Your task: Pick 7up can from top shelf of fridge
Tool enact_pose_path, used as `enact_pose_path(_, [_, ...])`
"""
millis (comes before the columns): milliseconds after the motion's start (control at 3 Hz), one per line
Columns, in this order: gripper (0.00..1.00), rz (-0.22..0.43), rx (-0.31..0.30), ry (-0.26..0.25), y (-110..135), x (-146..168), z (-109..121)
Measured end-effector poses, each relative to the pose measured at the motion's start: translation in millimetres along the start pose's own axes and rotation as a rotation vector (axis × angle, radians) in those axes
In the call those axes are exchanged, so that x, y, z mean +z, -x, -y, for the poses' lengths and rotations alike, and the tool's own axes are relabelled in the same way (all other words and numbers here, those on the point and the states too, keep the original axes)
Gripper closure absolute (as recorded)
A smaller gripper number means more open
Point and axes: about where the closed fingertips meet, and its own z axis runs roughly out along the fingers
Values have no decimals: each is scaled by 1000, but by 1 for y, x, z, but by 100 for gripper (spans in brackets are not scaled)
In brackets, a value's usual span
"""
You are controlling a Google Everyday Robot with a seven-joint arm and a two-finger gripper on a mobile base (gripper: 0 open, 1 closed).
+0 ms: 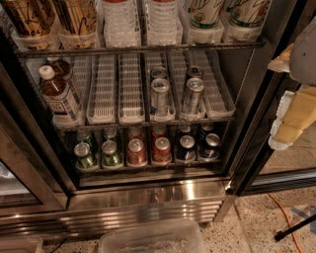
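7up can [205,14] on top shelf [138,50], end effector [290,121] well apart — far right, its grip state unclear

The fridge [148,195] fills the view. Its top shelf [138,50] runs across twelve o'clock and carries clear bins [74,39]. The 7up can [205,12] stands at one o'clock, with a second white can [247,12] just beside it. The tool [295,118] hangs at three o'clock, outside the frame, well apart from both. Blue-silver cans [160,96] sit in white lanes [103,94] at centre.
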Motion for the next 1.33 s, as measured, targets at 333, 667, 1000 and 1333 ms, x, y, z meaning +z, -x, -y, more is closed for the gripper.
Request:
enact_pose_path(333, [0, 0, 0, 0, 0, 0, 0])
enact_pose_path(667, [0, 2, 16, -15, 2, 0, 1])
enact_pose_path(1000, [0, 64, 62, -8, 20, 11, -6])
enact_pose_path(1333, [0, 187, 130, -8, 47, 22, -18])
